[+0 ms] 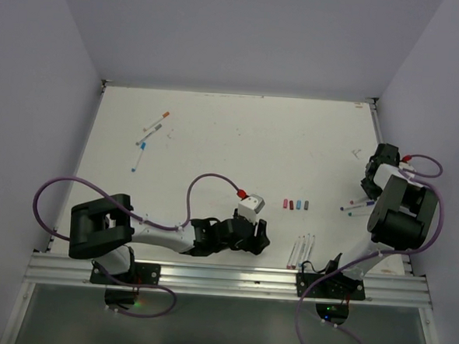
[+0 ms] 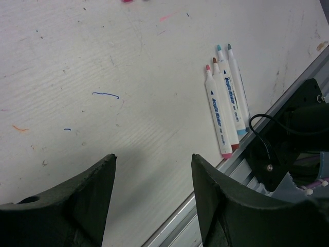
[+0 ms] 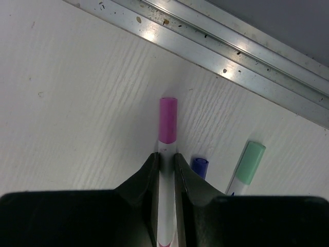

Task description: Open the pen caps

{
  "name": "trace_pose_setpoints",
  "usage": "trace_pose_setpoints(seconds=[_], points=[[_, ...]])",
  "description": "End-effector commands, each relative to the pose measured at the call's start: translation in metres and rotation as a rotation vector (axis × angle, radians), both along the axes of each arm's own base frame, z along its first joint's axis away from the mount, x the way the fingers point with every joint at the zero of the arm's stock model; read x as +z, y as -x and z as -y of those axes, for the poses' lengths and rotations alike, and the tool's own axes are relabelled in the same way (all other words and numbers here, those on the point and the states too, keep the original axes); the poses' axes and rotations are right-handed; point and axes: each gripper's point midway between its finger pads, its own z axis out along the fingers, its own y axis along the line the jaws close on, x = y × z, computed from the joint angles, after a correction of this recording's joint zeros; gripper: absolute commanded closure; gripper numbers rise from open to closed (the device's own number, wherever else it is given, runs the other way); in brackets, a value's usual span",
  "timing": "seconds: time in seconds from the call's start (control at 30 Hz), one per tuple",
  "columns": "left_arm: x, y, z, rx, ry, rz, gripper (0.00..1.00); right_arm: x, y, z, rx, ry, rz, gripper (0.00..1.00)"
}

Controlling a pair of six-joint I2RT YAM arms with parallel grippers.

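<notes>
R fingers [image 3: 144,180] nipped shut on white barrel of pink-capped pen [image 3: 166,154], w/ pink cap [image 3: 168,120] sticking out straight ahead of tips, clear of grip. Long axis in line w/ fingers, cap end aimed at metal edge rail [image 3: 231,56], so little room beyond. Blue cap [image 3: 200,167] just beside on right, green cap [image 3: 250,154] further right, each on own pen. L fingers [image 2: 77,206] spread wide, nothing between, low over bare worktop [image 2: 103,62]; four uncapped pens [image 2: 226,103] ahead-right by front rail. Well apart from R fingers in top view. Prob. needs pen brought toward centre, or L reaching across, to pull cap off along axis. Loose caps [image 1: 296,203] in row mid-worktop; more pens [image 1: 150,136] far left.
</notes>
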Motion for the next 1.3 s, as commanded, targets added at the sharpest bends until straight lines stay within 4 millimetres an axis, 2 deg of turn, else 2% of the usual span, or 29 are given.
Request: trace_pose_setpoints(seconds=[0.0, 0.03, 0.1, 0.2, 0.3, 0.37, 0.43, 0.47, 0.5, 0.53, 0.57, 0.63, 0.73, 0.77, 0.8, 0.83, 0.87, 0.93, 0.97, 1.17, 1.27], points=[[0.006, -0.004, 0.001, 0.002, 0.037, 0.02, 0.37, -0.002, -0.005, 0.006, -0.003, 0.009, 0.006, 0.92], [0.007, -0.005, 0.001, 0.007, 0.039, 0.021, 0.37, -0.001, -0.007, 0.006, 0.001, 0.01, 0.011, 0.92], [0.008, -0.005, -0.002, 0.014, 0.043, 0.023, 0.37, 0.0, -0.009, 0.005, 0.013, 0.011, 0.025, 0.99], [0.008, -0.006, -0.004, 0.021, 0.041, 0.026, 0.37, 0.003, -0.018, 0.0, 0.046, 0.001, 0.068, 1.0], [0.014, -0.01, -0.007, 0.035, 0.042, 0.035, 0.37, 0.022, -0.035, -0.01, 0.097, 0.009, 0.146, 1.0], [0.023, -0.016, -0.012, 0.059, 0.054, 0.049, 0.37, 0.05, -0.049, -0.017, 0.137, 0.032, 0.223, 1.0], [0.027, -0.021, -0.018, 0.075, 0.06, 0.056, 0.37, 0.073, -0.063, -0.034, 0.211, 0.041, 0.281, 1.0], [0.038, -0.024, -0.02, 0.08, 0.09, 0.059, 0.37, 0.099, -0.074, -0.041, 0.247, 0.059, 0.34, 1.0], [0.042, -0.032, -0.024, 0.086, 0.107, 0.063, 0.36, 0.108, -0.082, -0.064, 0.328, 0.039, 0.349, 1.0], [0.046, -0.034, -0.025, 0.077, 0.129, 0.058, 0.36, 0.127, -0.092, -0.075, 0.374, 0.04, 0.385, 1.0], [0.054, -0.042, -0.028, 0.068, 0.16, 0.045, 0.37, 0.14, -0.097, -0.098, 0.434, 0.028, 0.402, 1.0], [0.069, -0.045, -0.026, 0.015, 0.209, 0.056, 0.37, 0.152, -0.1, -0.136, 0.55, -0.072, 0.429, 1.0], [0.095, -0.053, -0.03, 0.0, 0.261, 0.11, 0.41, 0.161, -0.09, -0.2, 0.715, -0.215, 0.451, 1.0], [0.109, -0.053, -0.031, -0.003, 0.292, 0.129, 0.44, 0.168, -0.079, -0.237, 0.803, -0.244, 0.461, 1.0], [0.115, -0.053, -0.032, -0.005, 0.308, 0.134, 0.44, 0.17, -0.073, -0.253, 0.825, -0.266, 0.471, 1.0], [0.12, -0.051, -0.032, -0.016, 0.322, 0.134, 0.44, 0.163, -0.063, -0.271, 0.87, -0.299, 0.466, 1.0], [0.128, -0.05, -0.034, -0.018, 0.346, 0.136, 0.43, 0.173, -0.053, -0.3, 0.945, -0.327, 0.501, 1.0], [0.134, -0.048, -0.035, -0.031, 0.37, 0.124, 0.43, 0.171, -0.037, -0.324, 0.981, -0.37, 0.504, 1.0], [0.142, -0.049, -0.038, -0.023, 0.396, 0.123, 0.42, 0.172, -0.026, -0.345, 1.039, -0.388, 0.503, 1.0], [0.139, -0.048, -0.058, 0.036, 0.439, 0.095, 0.41, 0.185, 0.014, -0.399, 1.154, -0.473, 0.551, 1.0], [0.135, -0.048, -0.063, 0.059, 0.452, 0.075, 0.4, 0.186, 0.028, -0.418, 1.188, -0.501, 0.55, 1.0]])
